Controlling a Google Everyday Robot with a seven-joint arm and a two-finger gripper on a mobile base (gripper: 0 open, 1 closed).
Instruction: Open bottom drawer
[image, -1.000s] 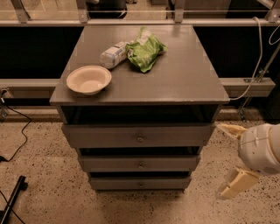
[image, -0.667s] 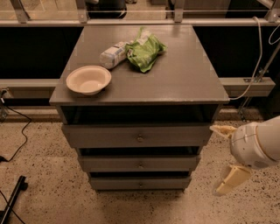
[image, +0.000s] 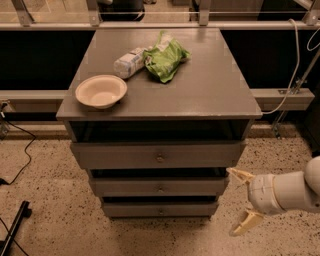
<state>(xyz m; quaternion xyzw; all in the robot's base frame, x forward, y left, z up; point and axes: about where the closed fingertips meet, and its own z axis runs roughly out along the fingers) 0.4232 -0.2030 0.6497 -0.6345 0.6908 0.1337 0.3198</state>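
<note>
The bottom drawer (image: 160, 209) is the lowest grey front of the cabinet, shut, with a small round centre knob (image: 160, 211). Above it are the middle drawer (image: 159, 187) and the widest top drawer (image: 159, 156). My gripper (image: 240, 200) is at the lower right, beside the cabinet's right edge, level with the middle and bottom drawers. Its two cream fingers (image: 240, 176) are spread apart and hold nothing. It does not touch the cabinet.
On the cabinet top (image: 210, 90) are a cream bowl (image: 101, 91), a white packet (image: 130, 62) and a green bag (image: 166, 57). A speckled floor (image: 45, 190) surrounds the cabinet. Cables (image: 20, 165) lie at left, and a dark stand leg (image: 15, 227) is at the lower left.
My gripper has moved down and slightly left toward the cabinet's lower right side. Its fingers stay spread. The drawers have not moved.
</note>
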